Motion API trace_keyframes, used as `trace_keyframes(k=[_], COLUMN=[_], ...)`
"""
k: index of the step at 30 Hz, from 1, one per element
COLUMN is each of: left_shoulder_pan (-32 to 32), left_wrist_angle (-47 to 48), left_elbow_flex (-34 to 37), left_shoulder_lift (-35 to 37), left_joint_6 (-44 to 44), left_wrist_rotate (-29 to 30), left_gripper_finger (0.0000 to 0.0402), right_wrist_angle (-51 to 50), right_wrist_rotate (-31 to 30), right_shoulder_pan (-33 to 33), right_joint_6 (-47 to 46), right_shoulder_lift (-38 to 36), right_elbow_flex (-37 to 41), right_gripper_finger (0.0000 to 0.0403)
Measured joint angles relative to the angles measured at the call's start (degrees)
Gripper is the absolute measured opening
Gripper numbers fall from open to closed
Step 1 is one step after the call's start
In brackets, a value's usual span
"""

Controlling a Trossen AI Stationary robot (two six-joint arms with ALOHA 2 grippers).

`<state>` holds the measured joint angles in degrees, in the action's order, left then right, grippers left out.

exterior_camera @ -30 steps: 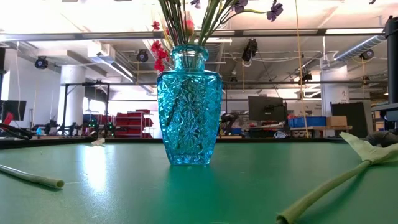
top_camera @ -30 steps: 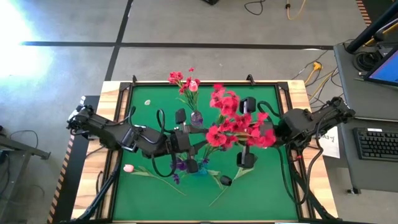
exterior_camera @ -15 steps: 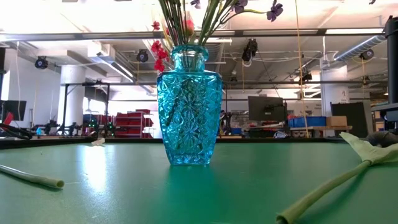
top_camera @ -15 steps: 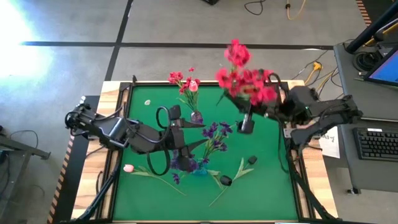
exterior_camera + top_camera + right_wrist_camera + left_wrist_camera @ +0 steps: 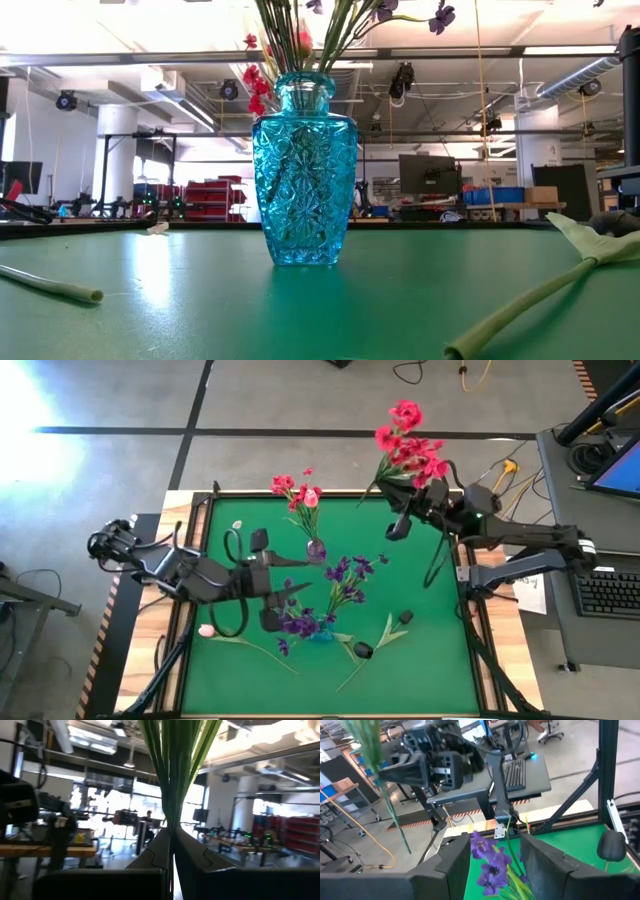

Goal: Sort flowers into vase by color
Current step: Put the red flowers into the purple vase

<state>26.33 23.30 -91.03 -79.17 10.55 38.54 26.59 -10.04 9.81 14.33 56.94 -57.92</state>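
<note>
While the sorting is under way: one bunch is handled.
Right gripper (image 5: 397,526): clamped on the stems of the red flowers (image 5: 408,448), lifted over the far table edge (probably to carry them to the right vase).
Left gripper (image 5: 496,851): jaws apart and empty, near the purple flowers (image 5: 345,575), which stand in the blue vase (image 5: 300,170).
Small vase (image 5: 316,549): holds some red flowers, so likely the red target.
</note>
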Motion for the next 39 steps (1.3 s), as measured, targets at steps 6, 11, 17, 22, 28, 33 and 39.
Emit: trace_keyframes(k=[6,11,17,22,28,33,39], left_shoulder_pan=[0.0,0.0,0.0,0.0,-0.2,-1.3,-4.5], left_wrist_angle=[-8.9,-16.2,-20.7,-20.8,-21.7,-27.5,-32.5], left_elbow_flex=[11.8,21.9,31.0,35.7,40.8,46.1,52.8], left_shoulder_lift=[8.6,15.5,21.3,24.4,26.4,26.6,26.8], left_joint_6=[-0.6,-1.2,-2.9,-4.9,-5.8,-4.6,-5.3], left_wrist_rotate=[0.2,0.6,1.9,6.3,7.6,7.6,7.6], left_gripper_finger=[0.0157,0.0157,0.0157,0.0157,0.0157,0.0157,0.0157], right_wrist_angle=[6.3,10.7,13.4,14.2,16.8,31.3,48.4], right_wrist_rotate=[0.1,5.6,12.0,18.6,26.7,29.1,32.6], right_shoulder_pan=[5.5,10.5,15.7,19.1,24.3,25.3,25.4], right_joint_6=[-2.9,-8.3,-13.3,-13.5,-16.6,-20.5,-27.0], right_shoulder_lift=[-0.5,1.7,5.8,9.2,13.0,18.5,24.8], right_elbow_flex=[7.2,10.6,12.8,13.5,14.3,19.5,24.0], right_gripper_finger=[0.0012,0.0012,0.0012,0.0012,0.0012,0.0012,0.0012])
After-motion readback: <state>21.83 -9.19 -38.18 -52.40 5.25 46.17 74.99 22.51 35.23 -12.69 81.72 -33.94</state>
